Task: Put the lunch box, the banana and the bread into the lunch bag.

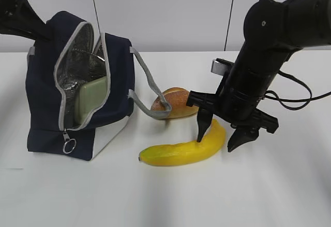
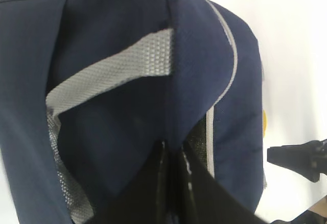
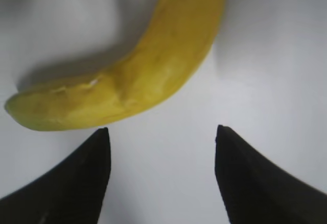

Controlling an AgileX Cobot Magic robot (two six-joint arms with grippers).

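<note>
while the right pincer hangs spread over the white bench, the banana lies flat just beneath it, its thick end between the two tips, neither tip gripping it. the bread sits just behind, toward the bench's far edge. the lunch box stands inside the open lunch bag near the left edge, where the left pincer, pressed together, pinches the bag's top fabric.

A plain white, smooth-topped bench fills the near part of the scene from left to right, and behind its far edge rises a pale grey wall crossed by two thin dark vertical lines.
</note>
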